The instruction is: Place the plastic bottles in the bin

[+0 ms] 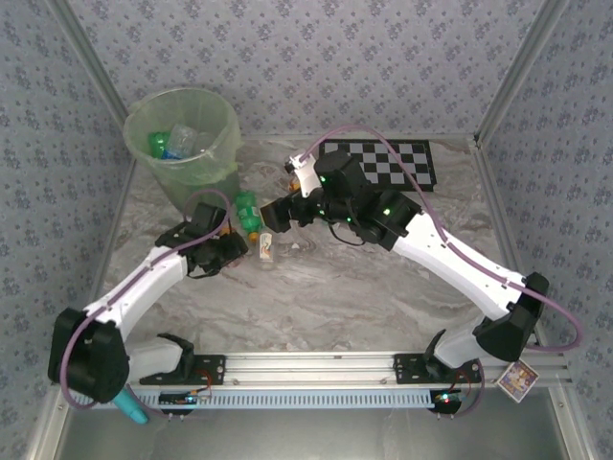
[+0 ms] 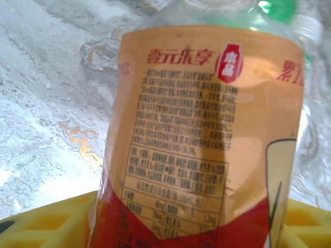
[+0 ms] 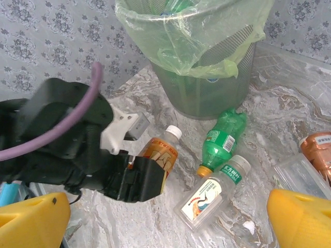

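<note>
An orange-labelled plastic bottle with a white cap is held above the marble, and my left gripper is shut on its body; its yellow fingers press both sides. From the right wrist view the same bottle sticks out of the black left gripper. Beside it lie a green bottle and a clear bottle with a bird label. An orange-brown bottle lies at the right edge. The bin stands just behind and holds several bottles. My right gripper hovers open over the loose bottles.
A black-and-white checkerboard lies flat at the back right. Patterned walls close in the table on three sides. A clear flattened bottle sits next to the orange-brown one. The two arms come close together near the table's middle.
</note>
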Robot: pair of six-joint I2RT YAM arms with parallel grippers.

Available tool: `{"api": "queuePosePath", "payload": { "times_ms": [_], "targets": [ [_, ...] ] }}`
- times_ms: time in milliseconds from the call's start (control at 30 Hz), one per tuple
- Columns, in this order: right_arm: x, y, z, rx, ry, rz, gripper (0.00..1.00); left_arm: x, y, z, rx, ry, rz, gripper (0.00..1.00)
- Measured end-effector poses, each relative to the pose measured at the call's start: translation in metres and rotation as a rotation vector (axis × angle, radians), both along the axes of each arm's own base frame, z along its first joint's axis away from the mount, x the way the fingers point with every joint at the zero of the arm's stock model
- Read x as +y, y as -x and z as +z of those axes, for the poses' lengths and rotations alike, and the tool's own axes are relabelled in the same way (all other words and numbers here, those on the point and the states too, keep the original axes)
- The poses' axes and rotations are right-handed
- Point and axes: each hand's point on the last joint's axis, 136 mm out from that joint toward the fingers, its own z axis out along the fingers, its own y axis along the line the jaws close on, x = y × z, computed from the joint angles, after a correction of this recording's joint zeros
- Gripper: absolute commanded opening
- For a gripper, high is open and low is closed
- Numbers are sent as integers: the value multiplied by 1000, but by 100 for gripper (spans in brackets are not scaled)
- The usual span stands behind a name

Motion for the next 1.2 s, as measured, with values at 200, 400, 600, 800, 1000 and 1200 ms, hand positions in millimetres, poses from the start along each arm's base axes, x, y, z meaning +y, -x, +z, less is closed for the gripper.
{"api": "queuePosePath", "payload": {
  "times_ms": [200,400,600,800,1000,1200],
  "targets": [
    [7,-3,2,-4,-1,6,100,-6,0,68,-154,12,-89,63],
    [8,-3,6,-9,-9,8,100,-1,-15,150,-306,1,-110,63],
    [10,-1,6,-11,-9,15,100,20,-53,205,-381,7,-25,63],
    [8,2,10,-19,-13,12,100,48,-97,221,-390,23,86,63],
    [-2,5,22,-45,-26,-6,100,73,-147,243,-436,46,187,63],
    [-8,7,27,-59,-28,-24,100,87,-191,258,-472,64,248,63]
  ]
}}
